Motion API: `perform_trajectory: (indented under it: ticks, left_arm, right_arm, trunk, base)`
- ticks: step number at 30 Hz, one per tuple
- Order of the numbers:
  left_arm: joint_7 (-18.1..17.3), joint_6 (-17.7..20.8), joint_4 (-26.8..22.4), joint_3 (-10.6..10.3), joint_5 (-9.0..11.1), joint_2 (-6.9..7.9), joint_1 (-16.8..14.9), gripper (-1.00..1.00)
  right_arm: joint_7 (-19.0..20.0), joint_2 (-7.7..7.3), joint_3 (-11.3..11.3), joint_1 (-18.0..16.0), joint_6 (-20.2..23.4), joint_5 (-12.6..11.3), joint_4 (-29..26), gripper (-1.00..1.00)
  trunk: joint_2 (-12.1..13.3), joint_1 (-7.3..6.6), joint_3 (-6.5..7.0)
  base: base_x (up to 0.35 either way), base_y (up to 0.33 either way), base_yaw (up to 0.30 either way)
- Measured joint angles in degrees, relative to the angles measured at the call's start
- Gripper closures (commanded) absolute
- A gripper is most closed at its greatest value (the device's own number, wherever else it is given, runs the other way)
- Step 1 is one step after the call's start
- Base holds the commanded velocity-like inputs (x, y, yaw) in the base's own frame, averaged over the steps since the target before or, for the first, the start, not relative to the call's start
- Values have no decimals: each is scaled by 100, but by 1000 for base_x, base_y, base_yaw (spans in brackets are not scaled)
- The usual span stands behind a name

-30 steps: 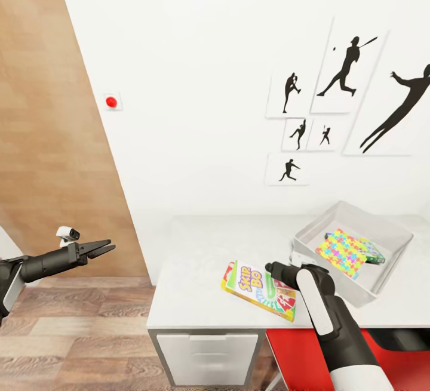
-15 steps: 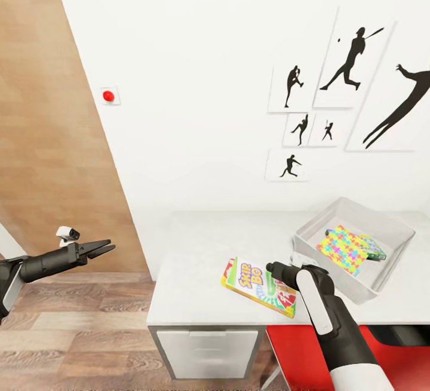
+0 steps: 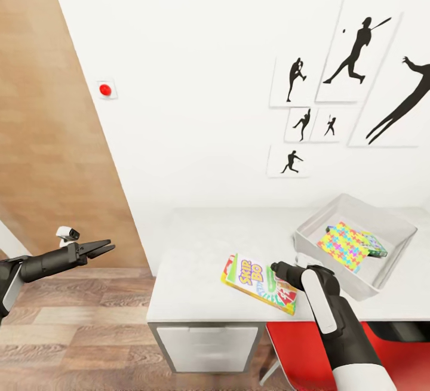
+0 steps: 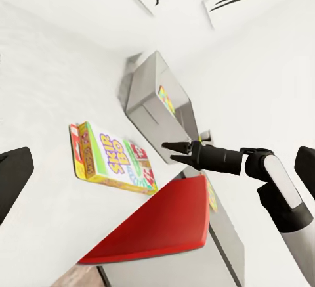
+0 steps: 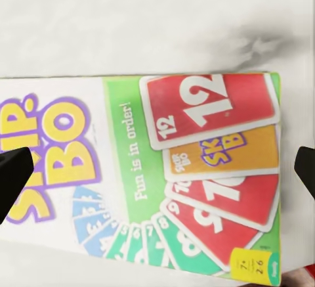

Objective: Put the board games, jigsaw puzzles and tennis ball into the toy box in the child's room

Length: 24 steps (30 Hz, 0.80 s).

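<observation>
The Skip-Bo game [image 3: 258, 284] is a flat card box printed yellow, green and red, with a fan of numbered cards on its lid. It lies face up on the pale grey table [image 3: 197, 248], near the front edge and turned at a slant to it. Just beside it to the right stands the toy box [image 3: 310, 231], a light grey open bin resting on the same top. Inside the bin lies a jigsaw puzzle [image 3: 346, 246] with a bright many-coloured pattern, tilted, and another flat box [image 3: 375, 245] with a green side showing partly beneath it.
</observation>
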Motion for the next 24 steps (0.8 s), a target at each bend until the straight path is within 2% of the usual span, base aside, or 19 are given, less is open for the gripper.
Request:
perform_trajectory:
  ticks: [15, 24]
  left_arm:
    - [0, 0, 2, 0, 0, 0, 0, -100]
    - [0, 0, 0, -1, 0, -1, 0, -100]
  right_arm:
    - [8, -9, -14, 1, -4, -1, 0, -100]
    - [9, -108, -22, 1, -20, -7, 98, -100]
  trunk:
    - [0, 0, -141]
    - [0, 0, -225]
  base:
    - [0, 0, 0]
    - [0, 0, 0]
